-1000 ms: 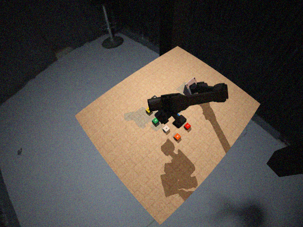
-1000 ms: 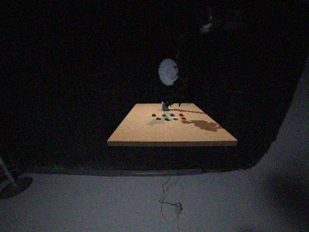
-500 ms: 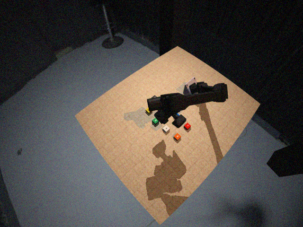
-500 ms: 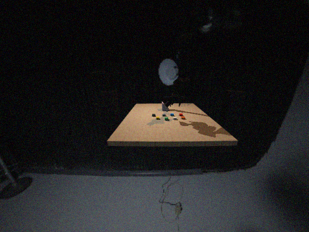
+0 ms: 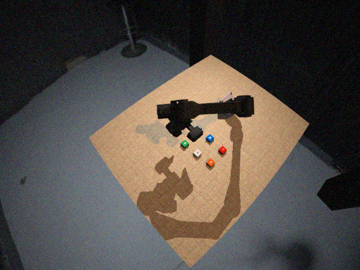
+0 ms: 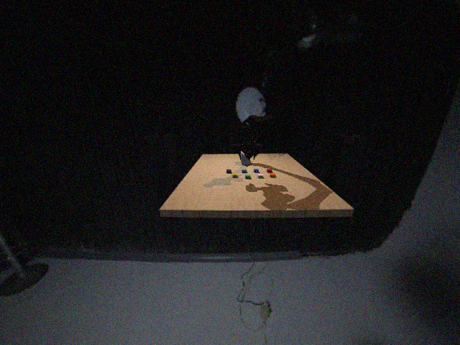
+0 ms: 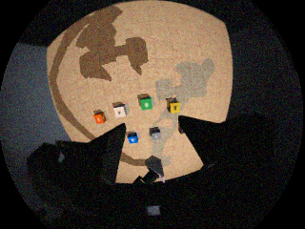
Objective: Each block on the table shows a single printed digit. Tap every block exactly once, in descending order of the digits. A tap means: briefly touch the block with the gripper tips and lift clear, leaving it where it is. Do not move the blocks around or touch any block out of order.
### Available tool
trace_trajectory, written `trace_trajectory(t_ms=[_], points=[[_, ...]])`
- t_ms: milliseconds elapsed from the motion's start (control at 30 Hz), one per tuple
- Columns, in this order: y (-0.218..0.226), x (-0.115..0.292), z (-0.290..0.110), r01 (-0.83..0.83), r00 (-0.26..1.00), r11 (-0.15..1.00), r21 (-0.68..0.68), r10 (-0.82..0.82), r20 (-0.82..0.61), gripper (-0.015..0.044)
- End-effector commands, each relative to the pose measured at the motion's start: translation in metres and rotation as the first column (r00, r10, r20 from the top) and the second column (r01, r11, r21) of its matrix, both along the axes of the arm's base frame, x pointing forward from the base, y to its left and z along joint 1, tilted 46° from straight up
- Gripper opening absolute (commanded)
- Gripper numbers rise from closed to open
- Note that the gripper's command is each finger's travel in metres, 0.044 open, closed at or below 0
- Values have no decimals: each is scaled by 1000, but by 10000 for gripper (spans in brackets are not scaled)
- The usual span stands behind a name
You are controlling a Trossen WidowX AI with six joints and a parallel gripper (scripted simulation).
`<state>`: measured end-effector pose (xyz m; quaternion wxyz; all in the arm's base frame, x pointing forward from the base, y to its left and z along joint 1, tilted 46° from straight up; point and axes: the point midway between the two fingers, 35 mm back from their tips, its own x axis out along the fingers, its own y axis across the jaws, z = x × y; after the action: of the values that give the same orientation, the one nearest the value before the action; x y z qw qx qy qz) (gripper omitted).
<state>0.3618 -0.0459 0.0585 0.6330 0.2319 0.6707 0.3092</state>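
Note:
Small coloured blocks lie in two rows on the wooden table [image 5: 116, 151] [image 6: 208, 200] [image 7: 185, 32]. The green block [image 5: 184, 143] [image 6: 247, 176] [image 7: 147, 103], white block [image 5: 197, 152] [image 6: 260, 176] [image 7: 120, 110], orange block [image 5: 210, 162] [image 6: 272, 175] [image 7: 99, 117], blue block [image 5: 209, 138] [image 6: 256, 170] [image 7: 132, 139] and red block [image 5: 222, 149] [image 6: 269, 170] show plainly. A yellow block [image 6: 235, 175] [image 7: 173, 107], a grey block [image 6: 244, 170] [image 7: 154, 132] and a black block [image 6: 228, 171] are hidden under the arm in the top view. My gripper [image 5: 185, 134] [image 7: 152, 122] is open and empty, well above the table. In the wrist view the grey block shows between its fingers. The digits are too small to read.
The arm reaches left from its base [image 5: 226, 97] at the table's far right side. A pole stand [image 5: 129, 31] is on the floor at the back left. A dark box [image 5: 340, 192] sits on the floor to the right of the table.

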Motion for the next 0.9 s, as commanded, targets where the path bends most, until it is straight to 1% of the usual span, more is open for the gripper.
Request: trace_trajectory(t_ms=[0,333,400,500,567,867], points=[[-1,2,1,-3,1000,1000,-4,3,8,400],[-3,1,-1,-2,1000,1000,-5,2,7,400],[-15,-1,-11,4,1000,1000,-9,-4,1,400],[-43,-9,-38,0,1000,1000,-10,0,6,400],[-52,-12,-47,-3,1000,1000,-8,3,8,400],[-53,-13,-48,-3,1000,1000,-8,3,9,400]])
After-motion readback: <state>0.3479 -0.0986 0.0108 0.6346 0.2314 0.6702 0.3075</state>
